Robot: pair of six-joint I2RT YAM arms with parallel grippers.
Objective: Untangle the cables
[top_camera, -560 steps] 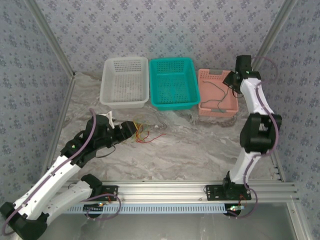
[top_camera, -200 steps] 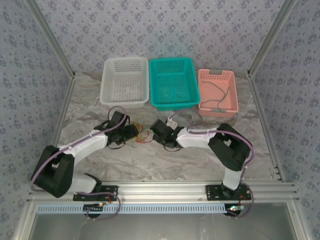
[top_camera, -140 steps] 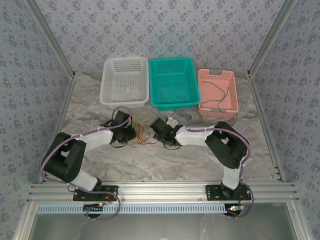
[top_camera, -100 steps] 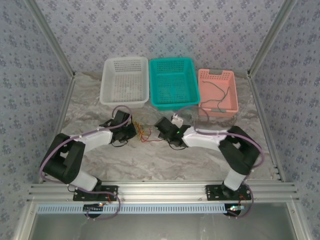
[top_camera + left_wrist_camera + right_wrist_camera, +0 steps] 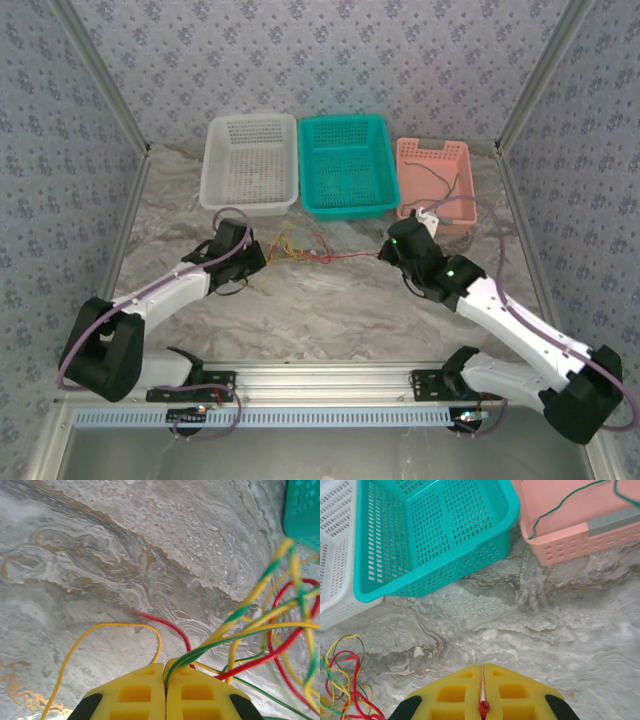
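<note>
Two grippers are on the job, and both are biting. Far left, the left gripper [image 5: 256,262] has its yellow ribbed pads [image 5: 135,695] pressed together on a yellow-and-green striped strand [image 5: 235,615]. It grips right at the edge of the tangle of thin yellow, green and red cables [image 5: 288,248]. That tangle lies on the grey marbled tabletop [image 5: 330,310], in front of the white perforated plastic basket [image 5: 248,207].

Moving across, one thin red wire [image 5: 350,257] runs out of the knot in a nearly straight line, passing in front of the teal perforated plastic basket [image 5: 348,211]. It ends at the right gripper [image 5: 393,247], whose yellow pads are clamped shut on it, the red end pinched in the seam between them. Far right, the pink plastic basket [image 5: 432,146] holds a thin dark wire [image 5: 440,178], apparently one strand dealt with.

My read is that this is early to middle going. One wire looks sorted and one red wire is being drawn free, but the yellow, green and red loops are knotted together and most of the work lies ahead.

Writing? None that I can read; a grey strip [image 5: 615,520] on the pink basket's rim shows no legible text.
</note>
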